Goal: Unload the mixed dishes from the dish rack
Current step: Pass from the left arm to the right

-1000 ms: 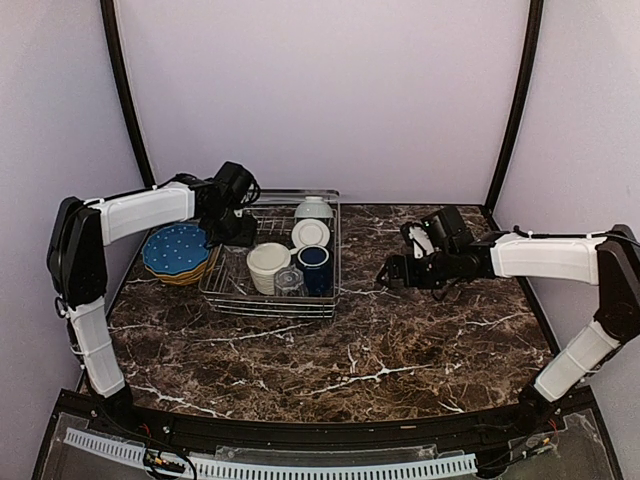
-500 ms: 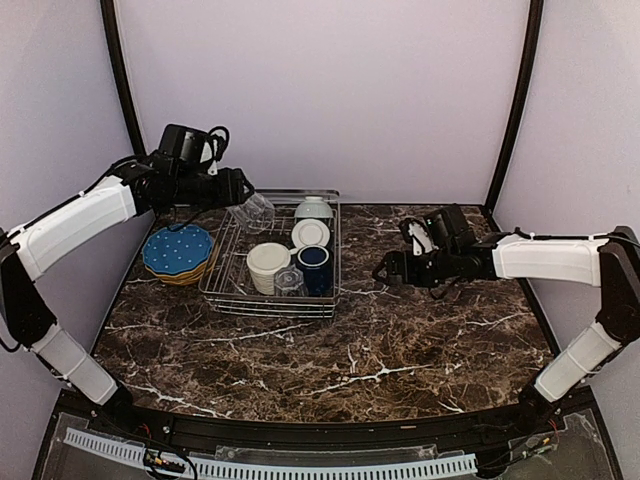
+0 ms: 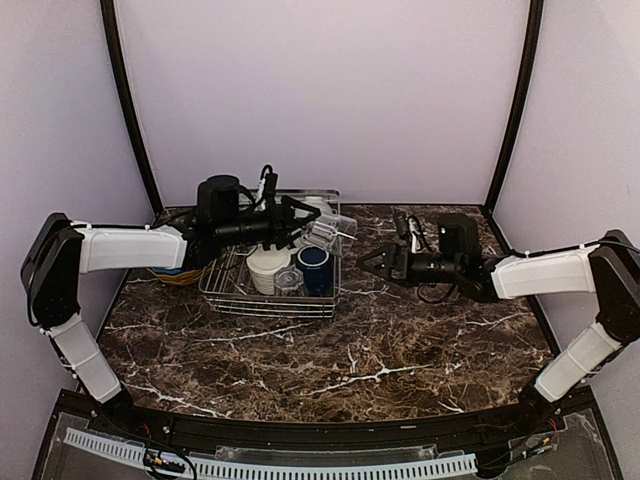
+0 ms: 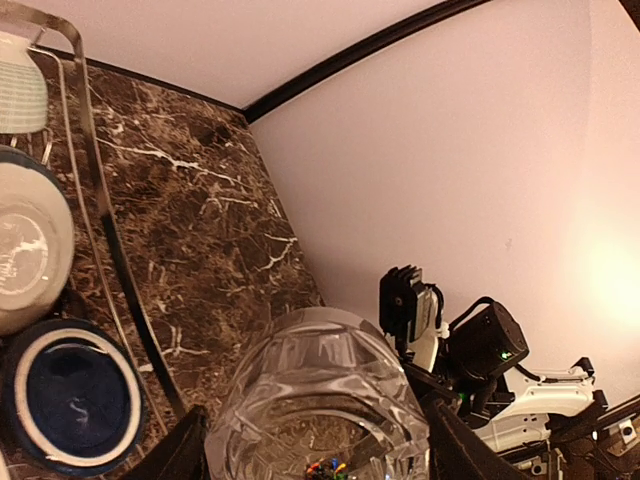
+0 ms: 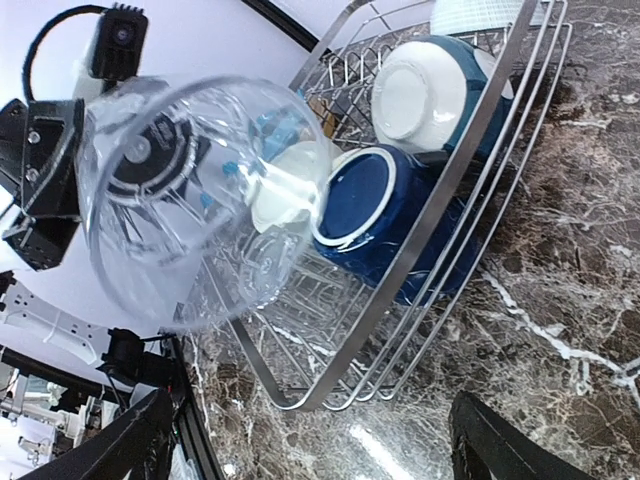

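My left gripper is shut on a clear glass and holds it in the air over the right side of the dish rack. The left wrist view shows the glass between the fingers. In the rack are a cream bowl, a second clear glass, a dark blue mug and a white bowl. My right gripper is open and empty, just right of the rack, facing the held glass.
A stack of plates lies left of the rack, mostly hidden behind my left arm. A pale ribbed bowl sits at the rack's back. The rack's wire rim runs between my right gripper and the mug.
My left arm has swung from the back left across the rack to the right, carrying the glass. My right gripper has turned toward the rack and shifted slightly left.
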Robot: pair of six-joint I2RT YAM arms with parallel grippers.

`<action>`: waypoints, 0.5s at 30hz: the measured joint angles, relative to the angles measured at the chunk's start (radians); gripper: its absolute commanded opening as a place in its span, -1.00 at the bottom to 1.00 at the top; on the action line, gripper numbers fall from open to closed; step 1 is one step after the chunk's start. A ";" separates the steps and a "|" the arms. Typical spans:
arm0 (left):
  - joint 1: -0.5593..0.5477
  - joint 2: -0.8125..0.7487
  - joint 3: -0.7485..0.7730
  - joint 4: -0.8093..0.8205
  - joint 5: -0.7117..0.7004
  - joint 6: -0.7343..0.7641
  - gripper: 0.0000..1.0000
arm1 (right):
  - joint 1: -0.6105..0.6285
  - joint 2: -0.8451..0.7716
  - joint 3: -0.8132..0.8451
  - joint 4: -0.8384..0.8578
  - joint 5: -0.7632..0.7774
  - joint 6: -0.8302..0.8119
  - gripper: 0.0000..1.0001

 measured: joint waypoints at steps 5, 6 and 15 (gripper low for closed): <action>-0.081 0.083 0.000 0.161 0.021 -0.093 -0.36 | 0.000 -0.022 -0.033 0.119 -0.034 0.049 0.60; -0.092 0.095 0.001 0.186 0.022 -0.106 -0.37 | 0.000 -0.028 -0.040 0.143 -0.042 0.061 0.57; -0.143 0.190 0.021 0.295 0.045 -0.184 -0.38 | 0.002 -0.071 -0.090 0.296 -0.044 0.124 -0.21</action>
